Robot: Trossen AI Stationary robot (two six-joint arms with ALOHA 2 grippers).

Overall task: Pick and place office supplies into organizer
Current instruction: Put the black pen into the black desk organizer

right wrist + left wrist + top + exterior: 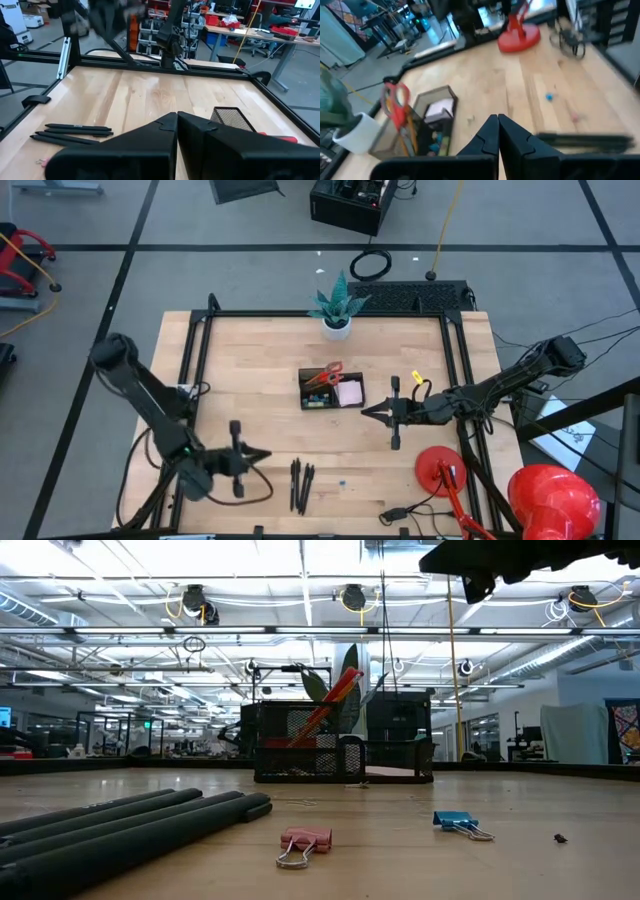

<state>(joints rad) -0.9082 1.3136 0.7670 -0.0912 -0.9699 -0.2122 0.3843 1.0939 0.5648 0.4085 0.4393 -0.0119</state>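
Note:
The black mesh organizer (332, 391) stands mid-table with red-handled scissors (325, 374), an orange pencil (322, 712) and a pink sticky-note pad (349, 393) in it. Four black pens (300, 484) lie side by side near the front edge. A small blue clip (458, 823) and a pink clip (304, 844) lie on the wood near them. My left gripper (266, 454) hovers shut just left of the pens, holding nothing, its tips (497, 126) pointing over the table. My right gripper (364, 412) hangs shut to the right of the organizer, with nothing in it (176, 121).
A white plant pot (337, 328) stands at the far edge behind the organizer. A red round-based object (439, 466) with a cable sits at the front right. A small yellow piece (417, 378) shows by the right arm. Black frame rails (200, 350) border the table.

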